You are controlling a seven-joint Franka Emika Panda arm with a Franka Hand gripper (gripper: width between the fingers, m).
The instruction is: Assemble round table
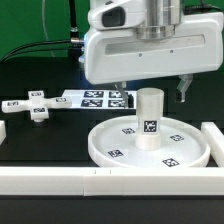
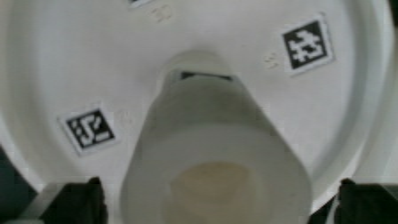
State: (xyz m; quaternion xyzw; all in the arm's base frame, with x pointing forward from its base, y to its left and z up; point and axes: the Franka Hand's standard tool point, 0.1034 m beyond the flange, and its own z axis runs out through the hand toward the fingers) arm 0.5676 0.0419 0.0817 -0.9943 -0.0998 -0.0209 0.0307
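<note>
Hangs over the round disc [image 1: 100,142] with the fingers [image 1: 122,93] spread wide, pinching nothing: one to each side of the short cylindrical leg [image 1: 148,120], apart from it. Upright near the disc's middle, that leg, tag facing outward. Well off the disc toward the exterior view's left, on the black counter [image 1: 40,140] — the small cross-shaped foot [image 1: 35,105]. Just behind the disc's rim — the marker board [image 1: 100,98].

No words or numbers can be read. Black-and-white square tags [image 2: 306,46] stand on the round disc [image 1: 145,164], leg [image 1: 149,108], cross-shaped foot [image 1: 38,106] and marker board [image 1: 100,98].
</note>
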